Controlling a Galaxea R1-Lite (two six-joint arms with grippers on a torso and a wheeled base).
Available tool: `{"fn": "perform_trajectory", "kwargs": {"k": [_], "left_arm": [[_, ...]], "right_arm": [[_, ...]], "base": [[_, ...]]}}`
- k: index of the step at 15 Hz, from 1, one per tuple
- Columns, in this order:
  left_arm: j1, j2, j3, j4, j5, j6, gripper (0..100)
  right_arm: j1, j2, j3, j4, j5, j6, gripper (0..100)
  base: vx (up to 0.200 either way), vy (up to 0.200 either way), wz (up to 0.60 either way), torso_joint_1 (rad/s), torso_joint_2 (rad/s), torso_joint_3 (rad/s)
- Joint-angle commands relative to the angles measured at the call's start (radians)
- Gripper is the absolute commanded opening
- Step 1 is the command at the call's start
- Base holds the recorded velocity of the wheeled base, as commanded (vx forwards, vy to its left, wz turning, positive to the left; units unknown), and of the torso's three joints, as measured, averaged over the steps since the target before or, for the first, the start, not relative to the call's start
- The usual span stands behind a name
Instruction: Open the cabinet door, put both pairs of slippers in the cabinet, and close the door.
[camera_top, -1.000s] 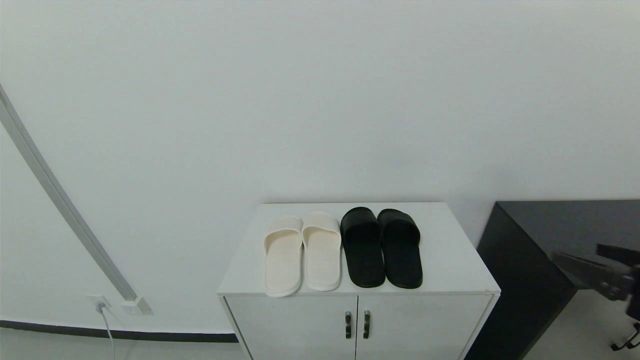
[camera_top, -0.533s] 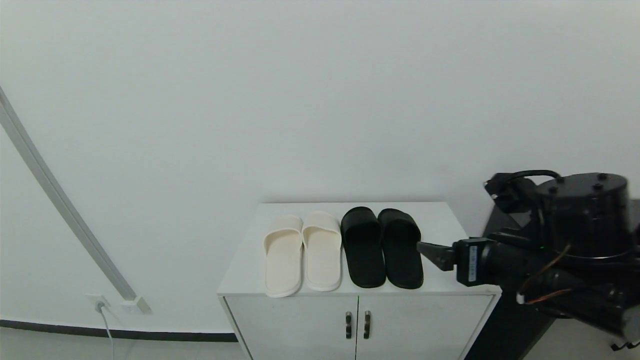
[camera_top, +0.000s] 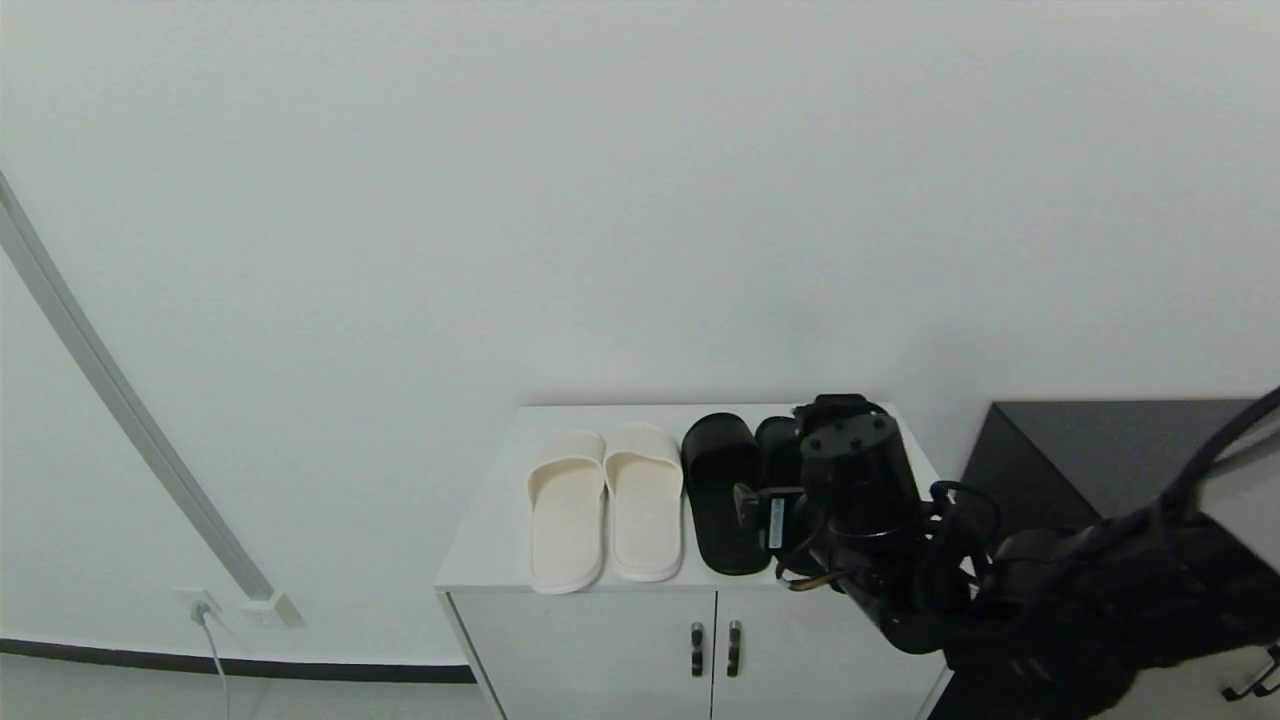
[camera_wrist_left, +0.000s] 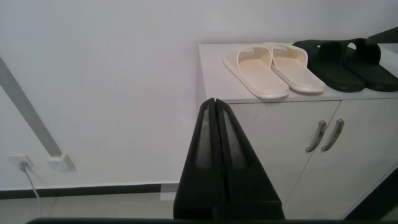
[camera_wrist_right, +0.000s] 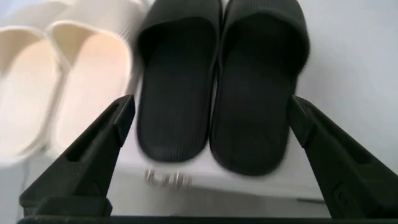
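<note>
On cabinet top (camera_top: 490, 535): black slippers (camera_top: 722, 495), lower centre of frame, under right pincer (camera_wrist_right: 212, 106)
Right pincer: spread wide, empty
Left pincer (camera_wrist_left: 215, 102): closed, empty

we see cream slippers (camera_top: 605, 505) with a faintly textured footbed, and black slippers (camera_top: 725, 495) whose footbeds are finely ribbed. the cabinet (camera_top: 490, 540) is plain white, its handles (camera_top: 715, 648) dark metal. the wall (camera_top: 640, 200) is white, crossed by a grey strip (camera_top: 110, 390). the side table (camera_top: 1080, 450), left gripper (camera_wrist_left: 215, 102) and right gripper (camera_wrist_right: 212, 102) are black.
</note>
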Motion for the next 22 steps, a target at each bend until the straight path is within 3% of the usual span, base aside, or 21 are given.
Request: {"fn": "perform_trajectory", "kwargs": {"k": [1,12,15,16,22], "left_arm": [[0.000,0.001,0.000,0.000,0.000,0.000,0],[0.000,0.001,0.000,0.000,-0.002,-0.001,0],[0.000,0.001,0.000,0.000,0.000,-0.001,0],[0.000,0.001,0.000,0.000,0.000,-0.001,0],[0.000,0.001,0.000,0.000,0.000,-0.003,0]], "right_arm": [[-0.019,0.209,-0.089,-0.091,-0.065,-0.018,100],[-0.134,0.504,-0.464,-0.121,-0.058,-0.136,100],[-0.147,0.524,-0.514,-0.123,-0.054,-0.151,100],[-0.150,0.524,-0.519,-0.123,-0.054,-0.153,0],[-0.145,0.484,-0.485,-0.124,-0.054,-0.154,0]], "base": [[0.000,0.000,0.00,0.000,0.00,0.000],[0.000,0.000,0.00,0.000,0.00,0.000],[0.000,0.000,0.00,0.000,0.00,0.000],[0.000,0.000,0.00,0.000,0.00,0.000],[0.000,0.000,0.00,0.000,0.00,0.000]]}}
